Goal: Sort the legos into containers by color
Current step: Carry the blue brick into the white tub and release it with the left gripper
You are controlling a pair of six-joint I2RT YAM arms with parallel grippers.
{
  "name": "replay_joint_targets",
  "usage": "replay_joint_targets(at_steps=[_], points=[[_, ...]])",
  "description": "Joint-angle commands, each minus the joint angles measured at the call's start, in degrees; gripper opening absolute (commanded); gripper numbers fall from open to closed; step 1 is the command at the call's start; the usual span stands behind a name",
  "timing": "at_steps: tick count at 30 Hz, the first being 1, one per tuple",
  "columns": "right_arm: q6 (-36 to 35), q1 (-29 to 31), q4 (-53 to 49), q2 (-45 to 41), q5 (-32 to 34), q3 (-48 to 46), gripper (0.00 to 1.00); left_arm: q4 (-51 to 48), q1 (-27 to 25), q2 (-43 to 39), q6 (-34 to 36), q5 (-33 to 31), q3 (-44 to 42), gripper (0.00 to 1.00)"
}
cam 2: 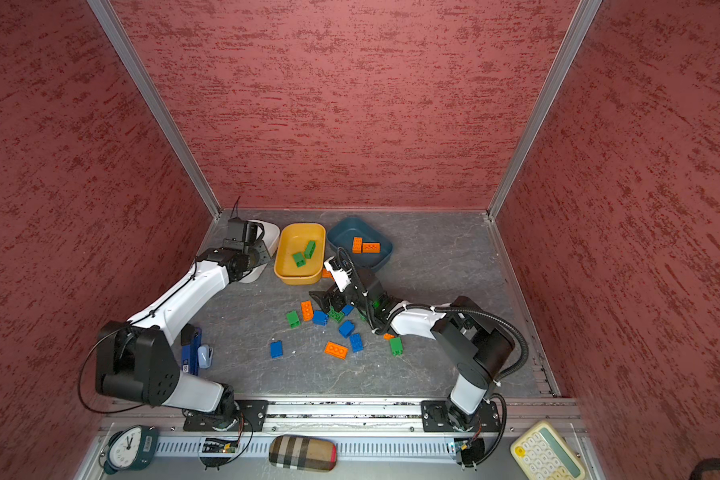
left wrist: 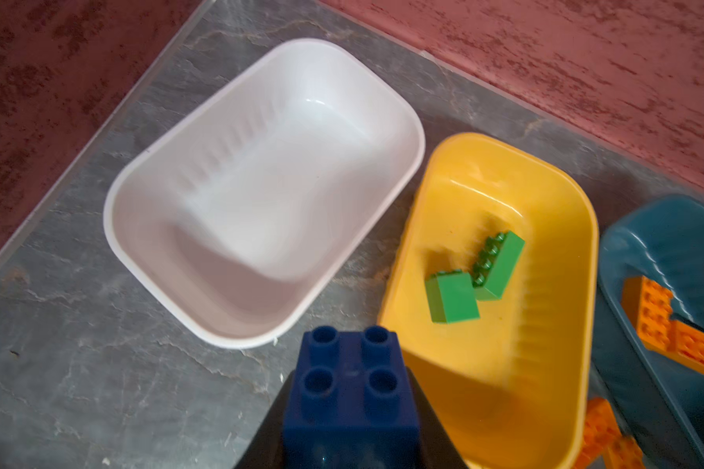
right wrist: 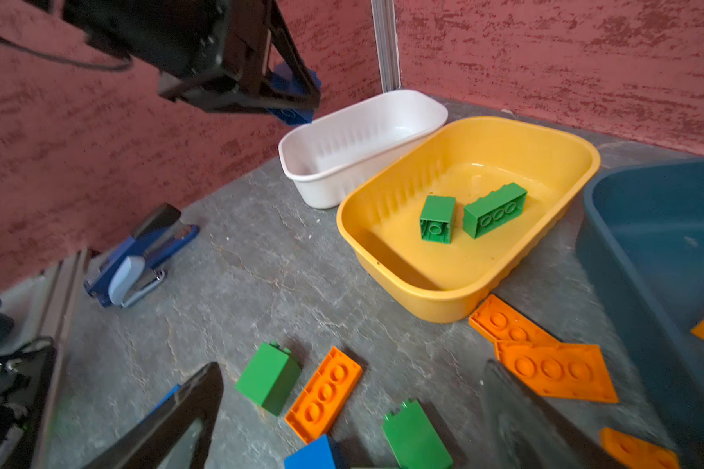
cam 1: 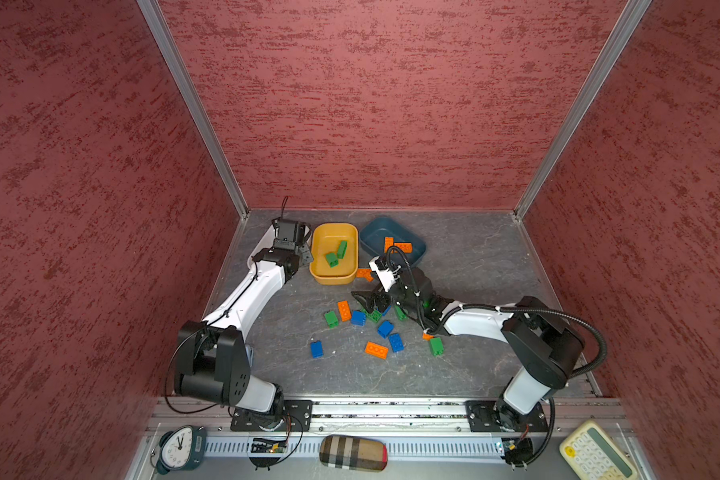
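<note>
Blue brick [left wrist: 350, 396]: hard, likely light, pinched by smooth sides in left jaws. Right jaws wide open, empty.

L pincer [left wrist: 350, 426] grips blue lego [left wrist: 348, 377] nr white tub [left wrist: 261, 182].

White tub [left wrist: 261, 195] empty. Yellow tub [left wrist: 464, 365]: two green legos [left wrist: 454, 296] on their sides. Teal tub [left wrist: 667, 227]: two orange legos [cam 1: 403, 247]. Blue brick [left wrist: 350, 385] gripped, studs showing. Loose bricks [cam 1: 376, 349], mixed colours, scattered mid-surface [cam 1: 474, 270].
</note>
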Motion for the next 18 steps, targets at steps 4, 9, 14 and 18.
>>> replay_joint_targets(at_steps=[4,9,14,18], points=[[5.3,0.6,8.1,0.1,0.7,-1.0,0.99,0.4,4.9,9.2,2.0,1.3,6.0,0.25],[5.8,0.6,11.0,0.4,2.2,-1.4,0.99,-2.3,6.8,15.2,2.7,2.9,11.2,0.26],[5.2,0.6,10.7,0.6,3.1,-1.3,0.99,-2.7,8.2,19.9,3.6,3.1,15.0,0.30],[4.3,0.6,9.1,0.1,3.7,-1.3,0.99,-5.3,9.6,23.9,2.2,7.3,19.1,0.31]])
